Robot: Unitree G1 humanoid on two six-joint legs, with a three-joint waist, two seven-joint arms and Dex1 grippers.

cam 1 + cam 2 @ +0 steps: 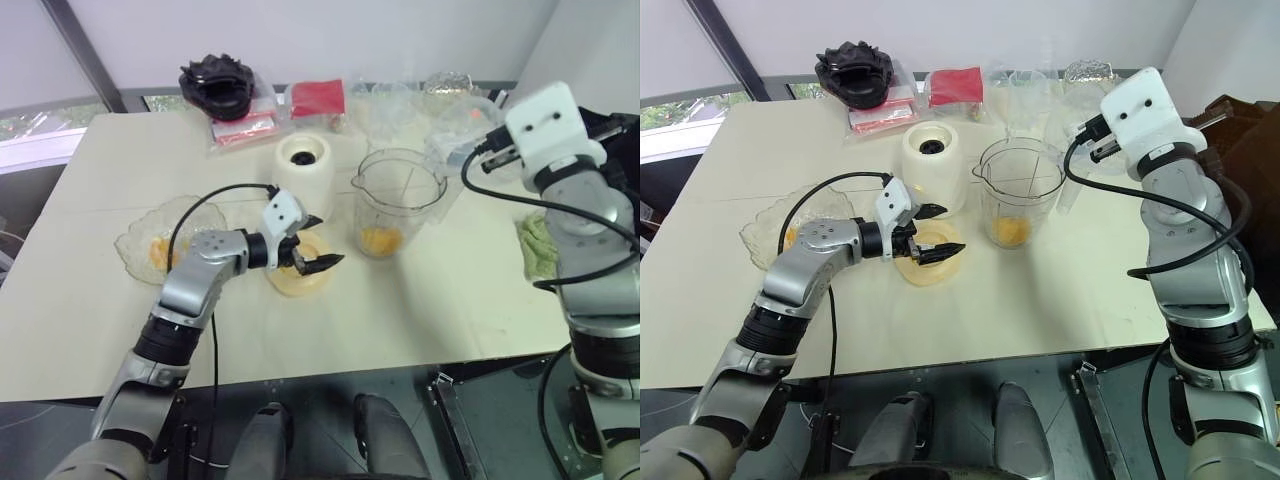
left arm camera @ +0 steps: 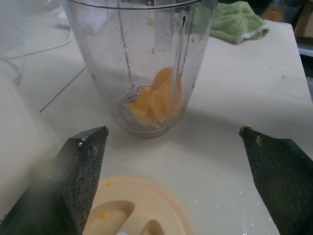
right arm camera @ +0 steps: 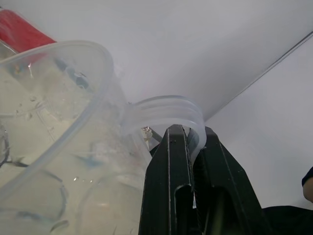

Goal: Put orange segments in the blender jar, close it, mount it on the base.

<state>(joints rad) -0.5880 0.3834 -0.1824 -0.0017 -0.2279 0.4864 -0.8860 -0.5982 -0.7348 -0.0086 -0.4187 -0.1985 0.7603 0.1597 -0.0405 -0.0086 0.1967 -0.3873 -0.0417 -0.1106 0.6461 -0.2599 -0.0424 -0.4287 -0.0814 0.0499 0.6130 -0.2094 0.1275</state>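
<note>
I judge the filling done and the closing step in hand: orange segments (image 2: pixel 155 100) sit heaped at the bottom of the blender jar (image 1: pixel 398 205), and my left gripper (image 1: pixel 318 243) hangs wide open and empty just above the flat cream lid (image 1: pixel 297 272). My right gripper (image 3: pixel 190 147) is clamped shut on the clear side handle (image 3: pixel 171 110) of another plastic container.

Reading the head view as a clock face, the jar stands just right of centre on the table (image 1: pixel 460 300), the lid at about seven o'clock from it, and the base (image 1: pixel 302 165) at about ten o'clock, near but apart. A wavy glass dish (image 1: pixel 165 240) with a few leftover segments lies well off at nine o'clock.

The jar is upright, long axis vertical, mouth up and uncovered; its pour spout points toward nine o'clock, the handle toward three.

Next, I expect to lower the left fingers around the lid's rim, close, lift it and set it level on the jar mouth. The base's dark socket faces up, ready for mounting afterwards.
</note>
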